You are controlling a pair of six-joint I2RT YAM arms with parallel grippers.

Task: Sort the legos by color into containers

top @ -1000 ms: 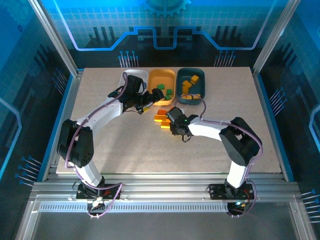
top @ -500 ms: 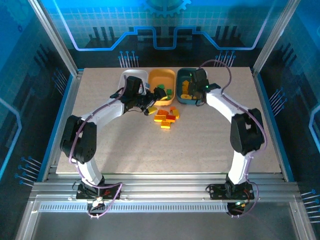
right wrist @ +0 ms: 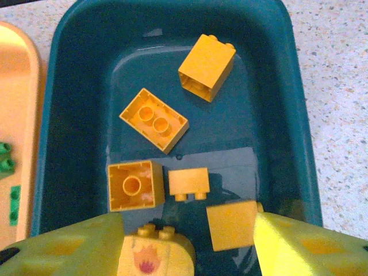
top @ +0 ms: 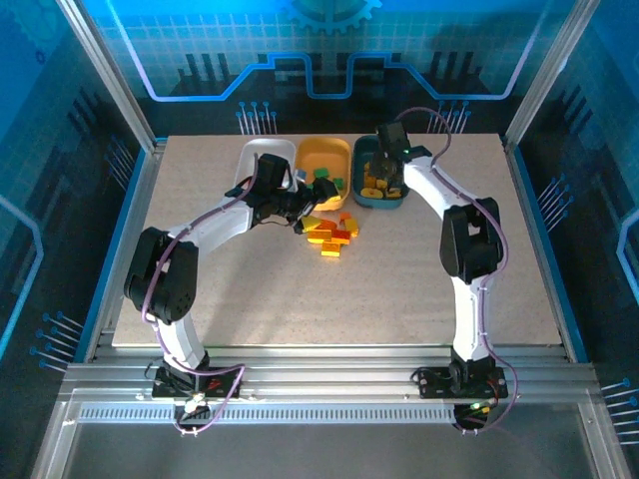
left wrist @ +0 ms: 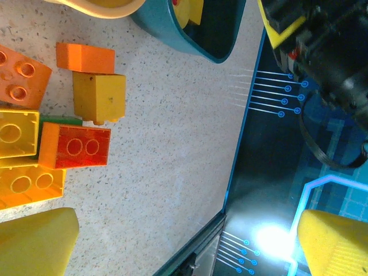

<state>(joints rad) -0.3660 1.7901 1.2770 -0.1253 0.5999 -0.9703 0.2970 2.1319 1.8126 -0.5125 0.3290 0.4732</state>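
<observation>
Well forward, right gripper (right wrist: 190,248) hangs spread over teal tray (right wrist: 256,135); pointing down.

The dark teal tray (right wrist: 172,17) held plain yellow bricks (right wrist: 207,66) and one yellow brick (right wrist: 155,253) printed with an orange flame, the orange-yellow tray (right wrist: 17,115) beside it held green bricks (right wrist: 6,164), and orange-red and yellow bricks (top: 331,233) lay near it on the speckled beige table (right wrist: 345,86).

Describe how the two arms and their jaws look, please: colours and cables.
The left arm and right arm share one build: white links joined by bulky black joints. A thin purple cable runs along each. The jaws are yellow with rounded tips.
</observation>
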